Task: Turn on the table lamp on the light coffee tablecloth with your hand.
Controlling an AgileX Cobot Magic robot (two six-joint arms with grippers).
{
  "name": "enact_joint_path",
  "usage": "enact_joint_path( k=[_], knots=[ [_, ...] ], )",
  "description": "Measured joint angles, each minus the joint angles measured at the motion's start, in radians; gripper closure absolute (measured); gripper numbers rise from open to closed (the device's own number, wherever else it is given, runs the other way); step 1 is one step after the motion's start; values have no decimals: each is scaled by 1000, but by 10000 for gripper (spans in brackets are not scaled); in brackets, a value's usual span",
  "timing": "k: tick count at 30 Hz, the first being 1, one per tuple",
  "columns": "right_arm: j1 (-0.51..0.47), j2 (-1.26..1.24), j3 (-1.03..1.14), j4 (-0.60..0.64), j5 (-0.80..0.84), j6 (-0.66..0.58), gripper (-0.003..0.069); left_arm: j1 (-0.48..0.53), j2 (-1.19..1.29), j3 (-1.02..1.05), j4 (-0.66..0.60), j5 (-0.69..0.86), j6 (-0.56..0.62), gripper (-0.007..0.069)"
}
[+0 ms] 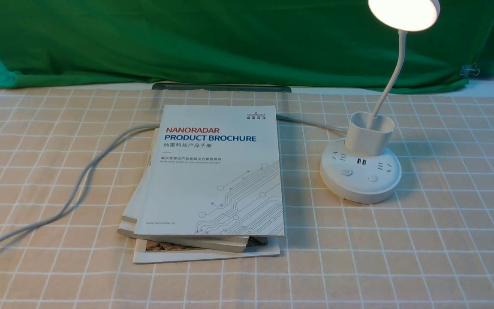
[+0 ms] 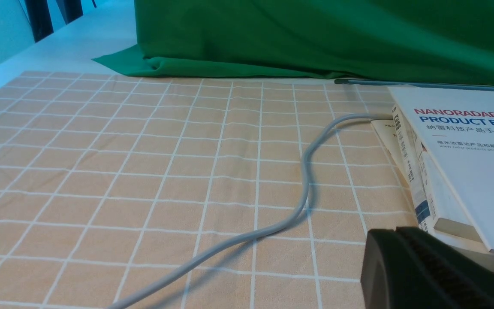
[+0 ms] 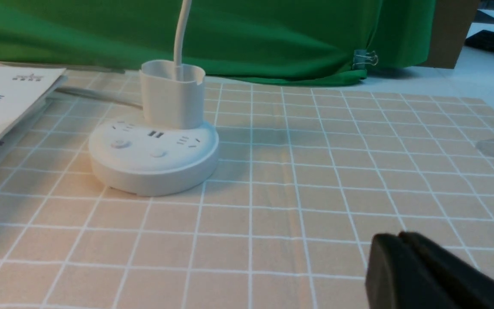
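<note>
The white table lamp [image 1: 360, 171] stands on the light coffee tablecloth [image 1: 444, 240] at the right. Its round disc head [image 1: 403, 13] glows brightly at the top of the thin neck. The round base with sockets and two buttons also shows in the right wrist view [image 3: 152, 154]. My right gripper [image 3: 399, 240] is shut and empty, low over the cloth, well apart from the lamp base on its near side. My left gripper [image 2: 395, 234] is shut and empty, low over the cloth beside the stack of brochures. Neither arm shows in the front view.
A stack of white brochures [image 1: 212, 180] lies in the middle of the cloth, also in the left wrist view [image 2: 465, 163]. The lamp's grey cable [image 1: 79, 184] runs from under it to the front left. A green backdrop cloth [image 1: 230, 38] hangs behind.
</note>
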Motion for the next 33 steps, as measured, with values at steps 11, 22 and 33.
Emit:
enact_joint_path(
  k=[11,22,33],
  knots=[
    [-31,0,0,26,2,3,628,0,0,0,0,0,0,603],
    [-31,0,0,36,2,4,620,0,0,0,0,0,0,603],
    [-31,0,0,38,2,4,600,0,0,0,0,0,0,603]
  ],
)
